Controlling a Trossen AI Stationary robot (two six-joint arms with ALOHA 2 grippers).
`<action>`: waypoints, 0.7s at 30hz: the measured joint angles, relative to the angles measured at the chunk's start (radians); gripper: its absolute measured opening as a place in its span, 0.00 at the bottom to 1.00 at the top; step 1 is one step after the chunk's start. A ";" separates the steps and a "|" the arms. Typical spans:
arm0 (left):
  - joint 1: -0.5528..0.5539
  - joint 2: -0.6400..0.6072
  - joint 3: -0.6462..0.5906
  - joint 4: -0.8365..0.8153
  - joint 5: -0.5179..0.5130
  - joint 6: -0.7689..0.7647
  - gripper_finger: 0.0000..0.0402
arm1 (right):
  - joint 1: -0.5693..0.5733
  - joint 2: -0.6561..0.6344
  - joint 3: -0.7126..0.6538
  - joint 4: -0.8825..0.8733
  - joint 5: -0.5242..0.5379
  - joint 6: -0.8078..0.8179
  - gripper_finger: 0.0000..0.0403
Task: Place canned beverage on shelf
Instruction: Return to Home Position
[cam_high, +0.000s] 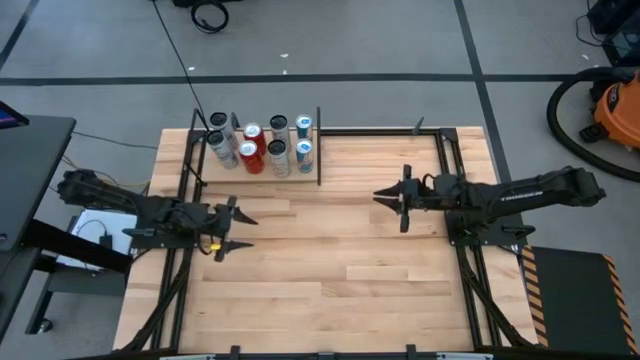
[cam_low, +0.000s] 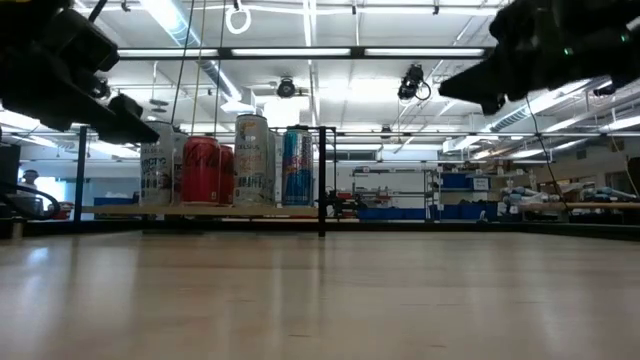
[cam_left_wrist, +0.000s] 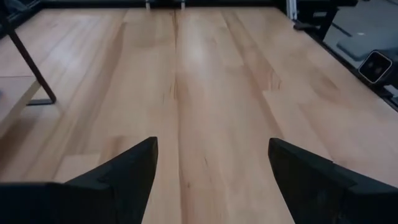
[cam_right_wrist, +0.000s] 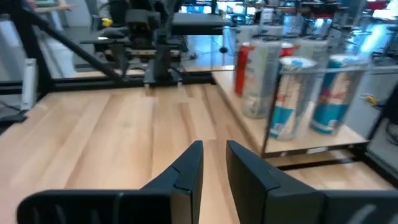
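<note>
Cans (cam_high: 258, 146) crowd the shelf (cam_high: 312, 166); left tool (cam_high: 228, 228) gapes empty, right tool (cam_high: 392, 199) seemingly closed.

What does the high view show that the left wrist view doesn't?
Only the high view shows the cans standing together on the shelf at the table's far edge, and the right gripper, its fingers shut, over the table.

Only the left wrist view shows the left gripper up close, its fingers apart with nothing between them.

Both show the bare wooden tabletop.

Cans (cam_high: 262, 145) stand on shelf (cam_high: 310, 172).
</note>
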 joint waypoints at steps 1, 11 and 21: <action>0.000 0.000 -0.012 0.016 0.000 -0.001 0.76 | 0.000 0.000 -0.024 0.033 -0.015 0.000 0.20; 0.002 0.000 -0.122 0.201 0.038 0.023 0.76 | 0.000 0.000 -0.161 0.178 -0.089 -0.024 0.20; 0.002 0.001 -0.122 0.199 0.038 0.023 0.76 | 0.000 0.001 -0.262 0.235 -0.089 -0.032 0.20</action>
